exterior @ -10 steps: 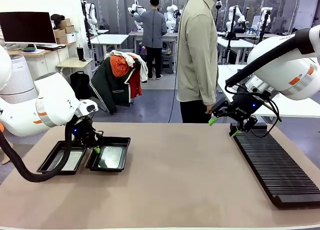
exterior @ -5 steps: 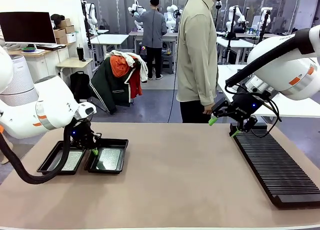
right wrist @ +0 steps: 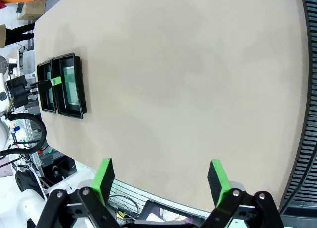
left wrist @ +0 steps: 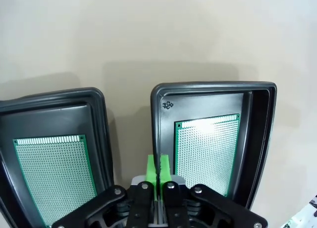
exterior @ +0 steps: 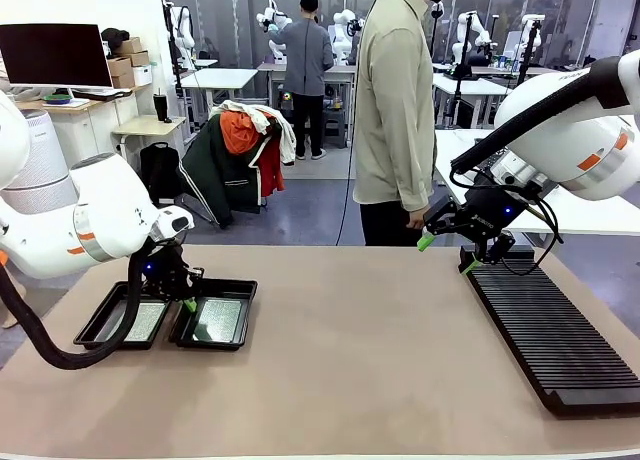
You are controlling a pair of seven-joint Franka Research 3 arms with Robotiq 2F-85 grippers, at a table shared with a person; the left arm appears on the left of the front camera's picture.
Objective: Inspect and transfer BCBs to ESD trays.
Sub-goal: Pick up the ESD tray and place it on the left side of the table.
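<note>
Two black ESD trays sat side by side, nearly touching, on the robot's left part of the tan bench (exterior: pixel 350 350) — the left-hand tray (exterior: pixel 118 317) and the right-hand tray (exterior: pixel 216 313), as seen from the front. Each held one green BCB lying flat on its floor: one board (left wrist: pixel 54 173) in the first tray, the other board (left wrist: pixel 207 151) in the second, with a glare patch near its far end.

The left end effector (left wrist: pixel 158 166) hung low over the strip where the two trays' inner walls ran alongside each other, its green pads closed on the inner wall of the right-hand tray.

The right end effector (exterior: pixel 445 253) hovered above the far end of the long black slotted rack (exterior: pixel 550 330) on the robot's right, fingers spread wide and empty. A person (exterior: pixel 393 110) in a beige shirt stood at the far edge of the bench.
</note>
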